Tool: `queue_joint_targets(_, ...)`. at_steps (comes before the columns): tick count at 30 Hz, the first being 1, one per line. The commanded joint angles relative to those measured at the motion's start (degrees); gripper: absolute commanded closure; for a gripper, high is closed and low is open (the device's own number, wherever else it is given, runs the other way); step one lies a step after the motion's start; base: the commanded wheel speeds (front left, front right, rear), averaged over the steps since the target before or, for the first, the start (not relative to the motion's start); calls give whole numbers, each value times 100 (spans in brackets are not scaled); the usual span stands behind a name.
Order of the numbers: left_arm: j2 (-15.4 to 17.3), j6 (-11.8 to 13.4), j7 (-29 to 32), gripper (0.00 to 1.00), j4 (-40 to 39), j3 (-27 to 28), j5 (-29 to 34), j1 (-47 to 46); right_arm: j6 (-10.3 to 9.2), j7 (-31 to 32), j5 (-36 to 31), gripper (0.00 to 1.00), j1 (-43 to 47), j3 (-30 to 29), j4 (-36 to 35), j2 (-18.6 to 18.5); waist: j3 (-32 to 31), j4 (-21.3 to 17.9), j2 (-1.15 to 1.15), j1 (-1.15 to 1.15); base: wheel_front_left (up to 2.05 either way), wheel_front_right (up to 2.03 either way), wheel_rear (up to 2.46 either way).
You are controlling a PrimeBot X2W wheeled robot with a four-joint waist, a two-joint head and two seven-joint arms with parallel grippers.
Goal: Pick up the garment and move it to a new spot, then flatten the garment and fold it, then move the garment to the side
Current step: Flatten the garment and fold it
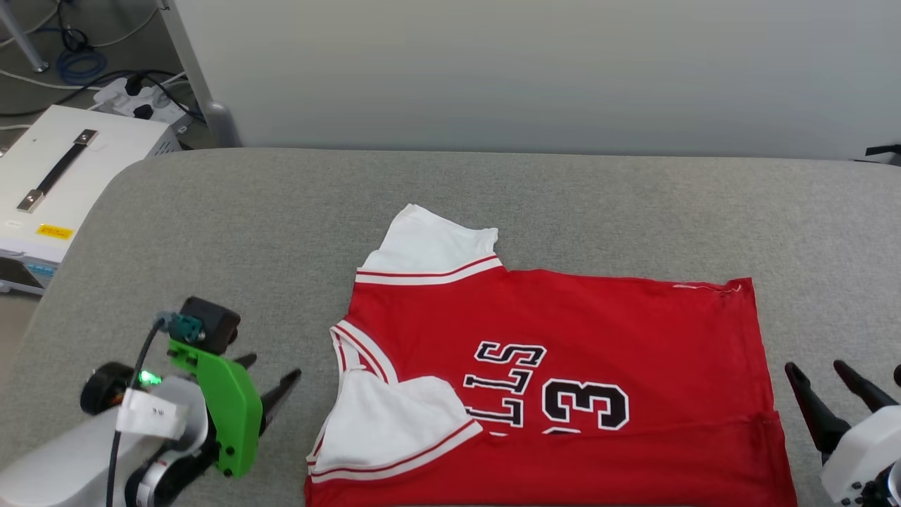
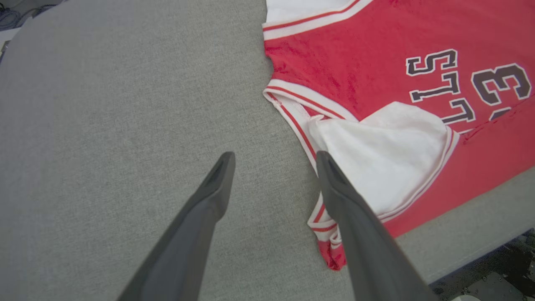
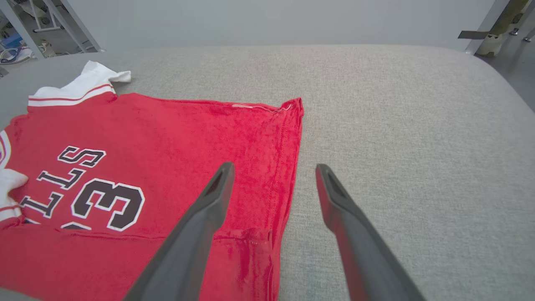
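My left end effector (image 1: 273, 367) and right end effector (image 1: 814, 366) gape wide, empty, flanking the shirt (image 1: 563, 338) on the table (image 1: 246, 211); a white case (image 1: 63, 162) stands beyond its left edge.

surface: grey fabric table (image 1: 281, 211) | on it: red garment (image 1: 563, 338) (partly folded), flat

Garment (image 1: 563, 331): soft red cloth, matt; white sleeves finely textured.
Table cover (image 1: 281, 211): grey woven fabric, coarse, matt.
Left gripper (image 2: 274, 154): smooth, dark, matt fingers.
Green bracket (image 1: 229, 415), 8 o'clock: smooth plastic, slight sheen.
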Motion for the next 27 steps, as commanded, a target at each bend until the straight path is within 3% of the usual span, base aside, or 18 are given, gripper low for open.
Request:
queue_joint_targets(1,52,59,-48,0,-27,60,152,-211,-4,-145,-159,0,-89,-109,-130,124,56,-71,0,0,0,0,0)
queue_joint_targets(7,-85,-11,-116,0,120,335,359,-922,-4,-569,-792,0,-244,-526,-860,718,369,-302,0,0,0,0,0)
queue_joint_targets(13,-449,-451,113,0,661,577,304,-1822,-4,-513,-1161,0,-353,-452,-1519,988,924,-548,0,0,0,0,0)
queue_joint_targets(20,-898,-1015,1344,0,1571,561,-34,-2934,-4,-431,-1290,0,-627,-272,-1876,1101,1636,-815,0,0,0,0,0)
queue_joint_targets(27,-1301,-1202,2576,0,2302,369,-186,-3829,-4,-475,-1308,0,-1008,-91,-1887,1150,2275,-1036,0,0,0,0,0)
